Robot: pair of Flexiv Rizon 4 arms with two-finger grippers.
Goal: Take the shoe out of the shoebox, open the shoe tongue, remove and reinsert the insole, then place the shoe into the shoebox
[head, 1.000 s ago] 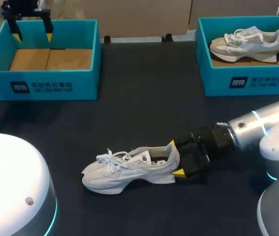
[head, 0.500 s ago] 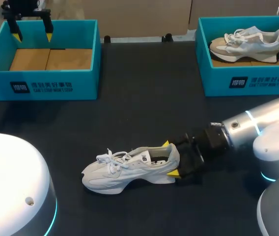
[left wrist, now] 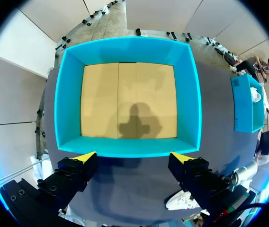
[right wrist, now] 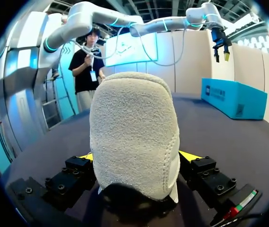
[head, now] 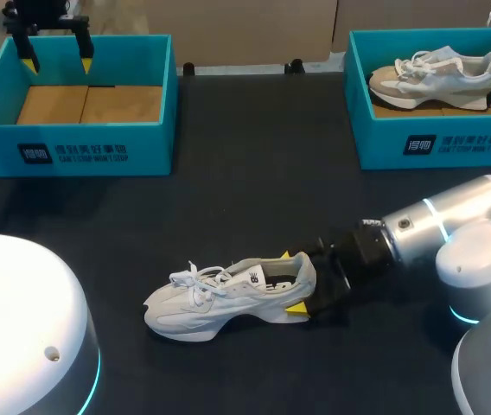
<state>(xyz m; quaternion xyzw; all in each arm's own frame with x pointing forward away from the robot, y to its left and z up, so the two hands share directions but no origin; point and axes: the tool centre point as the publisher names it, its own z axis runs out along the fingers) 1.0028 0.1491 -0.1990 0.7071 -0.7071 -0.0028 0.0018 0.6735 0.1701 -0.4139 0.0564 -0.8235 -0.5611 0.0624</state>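
**Markings.** Each shoebox carries a black logo block and lines of dark print on its front wall (not transcribed). The shoe has a small dark "NB" mark on its tongue near the collar.

**Item 1: shoe** (head: 228,298). White low sneaker with white laces and a thick shaped sole. It stands on its sole on the dark counter (head: 245,199), in the near middle, toe toward the left arm's side and heel toward the right arm. From the right wrist view the heel (right wrist: 134,137) shows a pale, napped, suede-like surface.

**Item 2: left shoebox** (head: 73,156). Teal, open-topped, at the far left of the counter. Its floor is tan cardboard in two panels, seen from straight above in the left wrist view (left wrist: 127,101).

**Item 3: right shoebox** (head: 440,143). Teal, open-topped, at the far right. It holds a second shoe (head: 436,76), beige and pale grey with white laces, lying across the box.

**Item 4: right gripper** (head: 290,283). It is level with the counter at the shoe's heel. Its fingers (right wrist: 190,156) are spread wide, one on each side of the heel and just beside it.

**Item 5: left gripper** (head: 55,54). It hangs above the left shoebox, fingers wide apart with nothing between them (left wrist: 133,156).
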